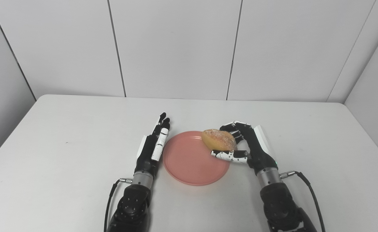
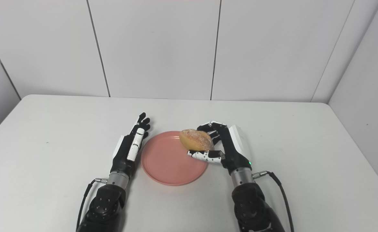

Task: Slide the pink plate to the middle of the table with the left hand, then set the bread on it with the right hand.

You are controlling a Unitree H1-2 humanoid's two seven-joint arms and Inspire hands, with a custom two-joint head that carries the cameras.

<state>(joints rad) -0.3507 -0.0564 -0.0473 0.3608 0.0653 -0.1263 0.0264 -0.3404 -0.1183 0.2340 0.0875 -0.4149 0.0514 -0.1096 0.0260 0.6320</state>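
A round pink plate (image 1: 189, 161) lies near the middle of the white table. My left hand (image 1: 153, 145) is turned on edge along the plate's left rim, fingers straight, holding nothing. A golden bread roll (image 1: 218, 139) is over the plate's right rim, and my right hand (image 1: 247, 145) is shut on it, fingers curled over its far side and thumb under its near side. Whether the roll touches the plate I cannot tell.
The white table (image 1: 63, 154) is bounded by white wall panels behind and at both sides. Black cables run from both wrists near the table's front edge.
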